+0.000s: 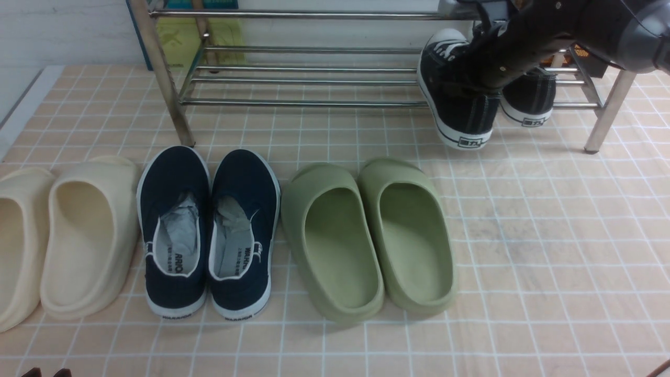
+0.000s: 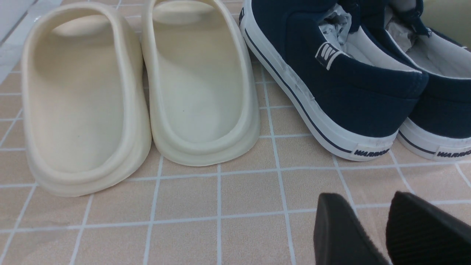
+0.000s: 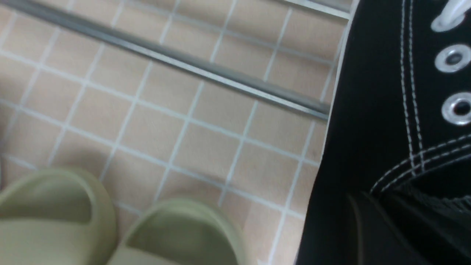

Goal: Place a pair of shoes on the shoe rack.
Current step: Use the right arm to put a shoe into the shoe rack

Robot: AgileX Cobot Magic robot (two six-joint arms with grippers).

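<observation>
Peach tiles with pale grout are covering the floor (image 1: pixel 549 235), and a white wall (image 1: pixel 63 31) is closing the room off at the back. The shoe rack (image 1: pixel 314 81) is standing against that wall, its shiny bars running wide across the scene.

The right gripper (image 1: pixel 487 78) is reaching into the rack's right end, its fingers (image 3: pixel 357 235) closing on the collar of the tilted sneaker (image 1: pixel 460 99). This sneaker is tipped heel-down, toe up on the bars beyond the fingers and heel hanging out past the front bar, on the near side of them. The second sneaker (image 1: pixel 528 97) is sitting on the bars just outboard of those fingers.

The left gripper (image 2: pixel 368 213) is hovering low over bare tiles, its fingers (image 2: pixel 342 232) standing apart and holding nothing.

The front view alone is showing the whole row on the floor: cream slippers (image 1: pixel 63 235), navy slip-ons (image 1: pixel 207 230) and green slippers (image 1: pixel 366 241), all well short of the right fingers. The left wrist view is giving a closer look: crumpled paper stuffed in the slip-ons, their heels lying just ahead of the left fingers. The right wrist view is giving the sneaker's eyelets and white stitching, two rack bars and the green slippers' toes nearby.
</observation>
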